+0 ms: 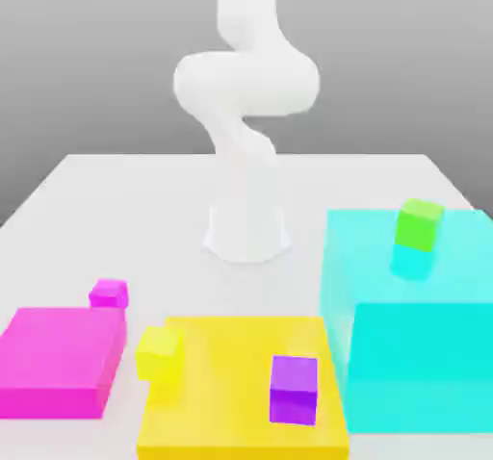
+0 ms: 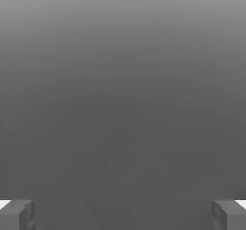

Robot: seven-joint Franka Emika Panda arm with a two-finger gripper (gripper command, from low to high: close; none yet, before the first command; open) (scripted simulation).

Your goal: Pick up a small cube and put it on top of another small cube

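The surface (image 1: 144,198) was a flat white top w/ a plain grey backdrop behind it, no walls or furniture to make out. The white arm (image 1: 246,83) rose from its round base (image 1: 247,232) near the middle of the surface and coiled up out of the exterior view's top edge.

Three big blocks sat along the near side: a low flat magenta block (image 1: 53,362) at the exterior view's left, a flat yellow block (image 1: 241,352) in the middle, a taller cyan block (image 1: 414,333) at the exterior view's right.

The small cube (image 1: 109,293), magenta-pink, sat at the far right corner of the magenta block; can't tell if it was on the block or on the surface just behind it. It's a cube, so no long axis; faces looked roughly square to the block's edges, one flat face up.

The other small cube (image 1: 294,388), purple, sat on the yellow block toward its near right part, upright, front face toward the camera. Well apart from the pink one.

A small yellow cube (image 1: 160,352) sat at the yellow block's left edge. A small green cube (image 1: 418,224) sat on top of the cyan block, slightly turned.

In the hand view the end effector (image 2: 123,215) was released, fingertips (image 2: 17,214) spread to opp. edges, nothing btwn them, plain grey beyond.
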